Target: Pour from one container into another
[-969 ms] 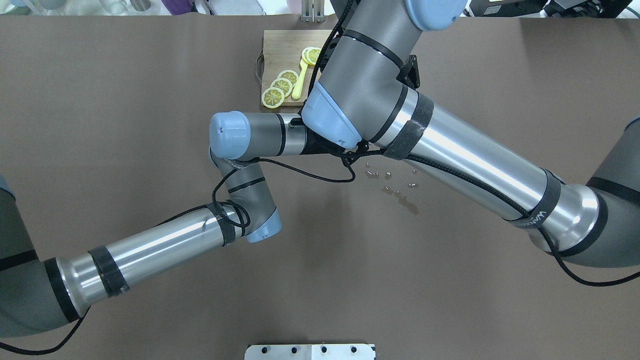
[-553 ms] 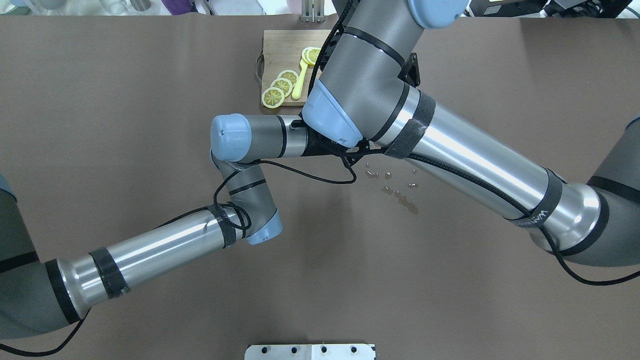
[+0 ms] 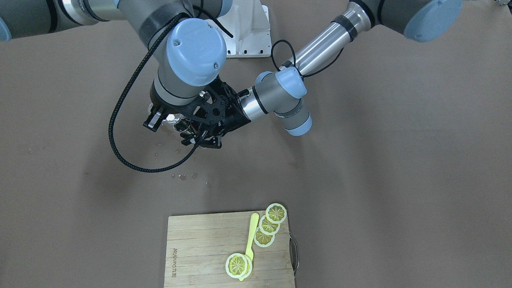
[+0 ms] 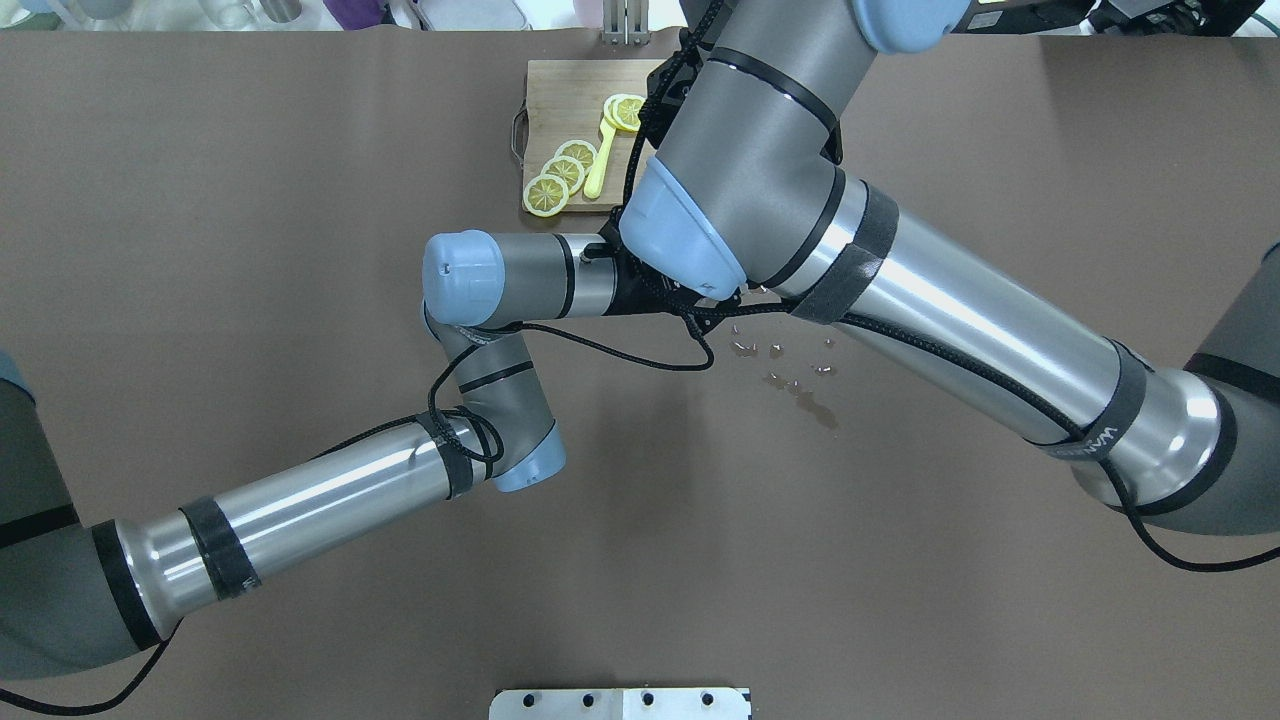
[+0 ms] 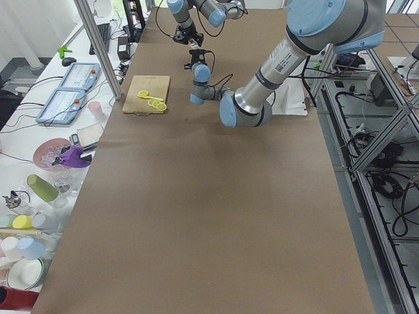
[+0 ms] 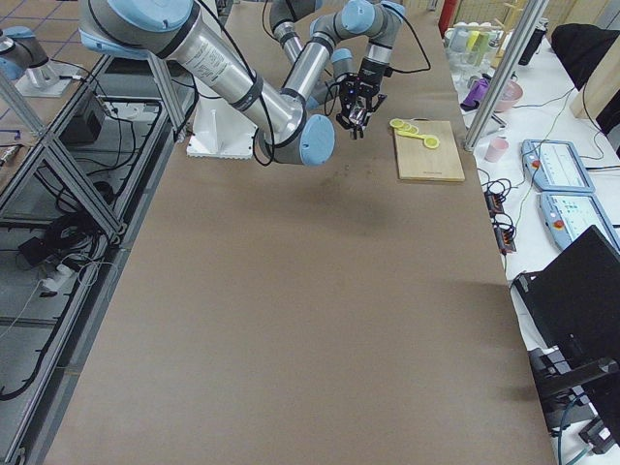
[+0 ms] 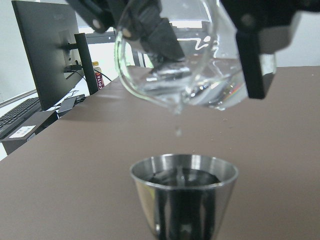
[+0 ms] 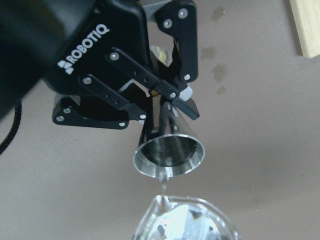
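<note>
I am watching both arms meeting over the middle of the bench (image 4: pixel 250 200), between the robot's own edge and the wooden board (image 4: pixel 555 100) at the far edge.

The left gripper (image 8: pixel 165 112) is pinching the steel cup (image 7: pixel 183 200) between its two fingers, low on the cup's narrow part. It is holding the cup upright and up off the bench, with the mouth open to the top.

The right gripper (image 7: pixel 210 65) is squeezing the glass jug (image 7: pixel 150 85), one black finger on each side. The jug is tipping over the cup, and the water inside is lying at its low side. The jug's lip is hanging right above the cup's rim. The two are near but not touching. One small drop (image 7: pixel 178 132) is falling in the gap between them. I cannot tell how full the cup is.

Under the arms, some wet spots (image 4: pixel 800 385) are sitting on the bench, a bit toward the robot's right.

The board is carrying lemon slices (image 4: pixel 547 195) and a yellow spoon (image 4: pixel 597 170). Its near edge is close to the grippers, so room is tight on that side. The two wrists are also crowding each other, the right one sitting over the left one.

Toward both ends of the bench, and toward the robot's edge, the brown top is giving the arms lots of room.
</note>
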You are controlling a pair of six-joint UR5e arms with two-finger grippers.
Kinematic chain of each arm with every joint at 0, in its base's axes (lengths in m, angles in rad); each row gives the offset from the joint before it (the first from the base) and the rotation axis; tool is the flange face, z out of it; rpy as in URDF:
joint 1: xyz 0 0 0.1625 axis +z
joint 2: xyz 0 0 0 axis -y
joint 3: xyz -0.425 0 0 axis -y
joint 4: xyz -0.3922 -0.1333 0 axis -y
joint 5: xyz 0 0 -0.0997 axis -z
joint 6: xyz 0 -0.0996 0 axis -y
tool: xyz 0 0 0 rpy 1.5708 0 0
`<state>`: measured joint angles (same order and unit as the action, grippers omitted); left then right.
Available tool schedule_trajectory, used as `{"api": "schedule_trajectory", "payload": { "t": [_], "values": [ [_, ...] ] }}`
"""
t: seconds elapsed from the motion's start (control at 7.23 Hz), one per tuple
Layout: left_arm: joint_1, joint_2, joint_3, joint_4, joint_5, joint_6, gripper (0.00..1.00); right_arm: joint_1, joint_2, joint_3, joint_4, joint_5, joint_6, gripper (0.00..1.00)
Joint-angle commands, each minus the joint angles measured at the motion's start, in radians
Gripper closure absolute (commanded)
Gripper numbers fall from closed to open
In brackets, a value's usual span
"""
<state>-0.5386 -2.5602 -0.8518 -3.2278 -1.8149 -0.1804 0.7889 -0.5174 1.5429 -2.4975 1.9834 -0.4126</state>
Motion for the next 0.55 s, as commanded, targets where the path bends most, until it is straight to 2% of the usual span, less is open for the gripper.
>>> {"api": "schedule_trajectory", "payload": {
  "t": [0.0, 0.28, 0.42],
  "values": [
    [0.0, 0.0, 0.0, -0.001, 0.0, 0.001, 1.0, 0.009, -0.058, 0.087, 0.038, 0.005, 0.011, 1.0],
    [0.0, 0.0, -0.001, -0.001, 0.0, -0.001, 1.0, 0.038, -0.096, 0.14, 0.064, 0.023, 0.012, 1.0],
    [0.0, 0.0, -0.001, -0.001, 0.0, 0.001, 1.0, 0.058, -0.133, 0.164, 0.113, 0.049, 0.012, 1.0]
  ]
}}
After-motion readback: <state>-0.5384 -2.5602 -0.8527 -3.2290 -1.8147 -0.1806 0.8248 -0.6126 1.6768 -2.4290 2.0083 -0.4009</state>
